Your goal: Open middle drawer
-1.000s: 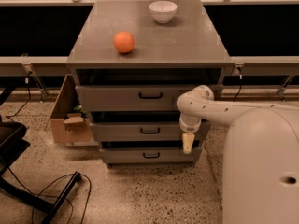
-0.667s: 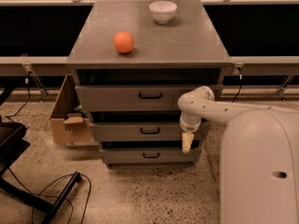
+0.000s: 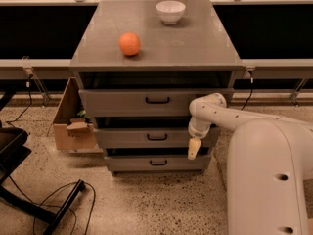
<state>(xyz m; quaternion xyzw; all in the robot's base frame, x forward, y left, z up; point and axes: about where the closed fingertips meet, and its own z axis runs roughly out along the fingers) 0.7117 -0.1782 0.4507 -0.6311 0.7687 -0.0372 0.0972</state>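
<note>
A grey cabinet [image 3: 156, 33] has three drawers. The middle drawer [image 3: 132, 137] has a small black bar handle [image 3: 157, 137] and stands a little out from the cabinet, like the other two. My gripper [image 3: 193, 149] hangs from the white arm [image 3: 215, 114] at the right end of the middle drawer's front, to the right of the handle and apart from it. Its tan fingertips [image 3: 194, 148] point down and reach below the drawer's lower edge.
An orange [image 3: 129, 43] and a white bowl [image 3: 170, 11] sit on the cabinet top. The top drawer [image 3: 137, 101] and bottom drawer [image 3: 146, 163] flank the middle one. A cardboard box [image 3: 71, 121] stands left of the cabinet. Black cables and a dark stand [image 3: 44, 204] lie at bottom left.
The gripper has shifted very slightly left at its fingertips; nothing else has moved.
</note>
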